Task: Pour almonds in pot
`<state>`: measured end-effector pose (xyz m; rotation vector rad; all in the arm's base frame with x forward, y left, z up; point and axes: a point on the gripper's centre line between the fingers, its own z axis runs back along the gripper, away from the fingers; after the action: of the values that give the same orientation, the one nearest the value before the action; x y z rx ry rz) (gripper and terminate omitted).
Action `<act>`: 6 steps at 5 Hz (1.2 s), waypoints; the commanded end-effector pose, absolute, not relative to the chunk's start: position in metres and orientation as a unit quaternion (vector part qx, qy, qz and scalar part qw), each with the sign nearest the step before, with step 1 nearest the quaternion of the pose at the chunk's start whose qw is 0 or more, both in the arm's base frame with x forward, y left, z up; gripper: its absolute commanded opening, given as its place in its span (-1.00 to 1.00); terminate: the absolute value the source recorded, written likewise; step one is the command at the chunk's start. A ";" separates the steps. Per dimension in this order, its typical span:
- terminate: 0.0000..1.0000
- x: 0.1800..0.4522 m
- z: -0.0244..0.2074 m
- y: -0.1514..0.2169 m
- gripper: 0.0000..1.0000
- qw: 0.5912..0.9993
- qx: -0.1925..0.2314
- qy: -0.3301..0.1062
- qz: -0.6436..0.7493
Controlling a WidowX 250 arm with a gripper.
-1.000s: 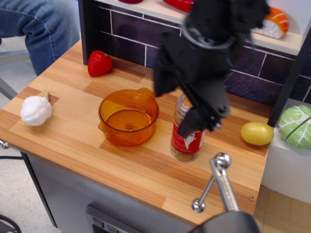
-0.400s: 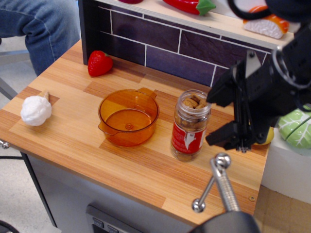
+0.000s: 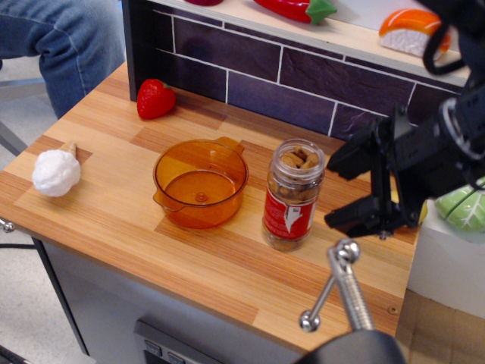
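Note:
The almonds fill a clear jar with a red-and-white label. The jar stands upright on the wooden table, open at the top. The orange translucent pot sits just left of the jar, empty, with its handle tab at the back. My black gripper is to the right of the jar, level with its upper half. Its jaws are open and apart from the jar, holding nothing.
A red strawberry toy lies at the back left and a white ice-cream toy at the left edge. A dark brick-pattern shelf wall stands behind. A green cabbage toy is at the right. A metal rod juts up in front.
My gripper has swung from above and in front of the jar to its right side and settled slightly lower. The jar shifted a little to the left.

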<state>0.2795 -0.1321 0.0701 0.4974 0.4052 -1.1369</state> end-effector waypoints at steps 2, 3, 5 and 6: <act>-1.00 0.299 0.066 -0.114 1.00 0.789 0.260 0.217 -0.512; -1.00 0.301 0.060 -0.102 1.00 0.782 0.252 0.242 -0.516; -1.00 0.293 0.049 -0.087 1.00 0.771 0.244 0.281 -0.517; -1.00 0.287 0.042 -0.080 1.00 0.766 0.250 0.295 -0.514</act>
<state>0.2890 -0.0826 0.0330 0.5481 0.6751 -1.1258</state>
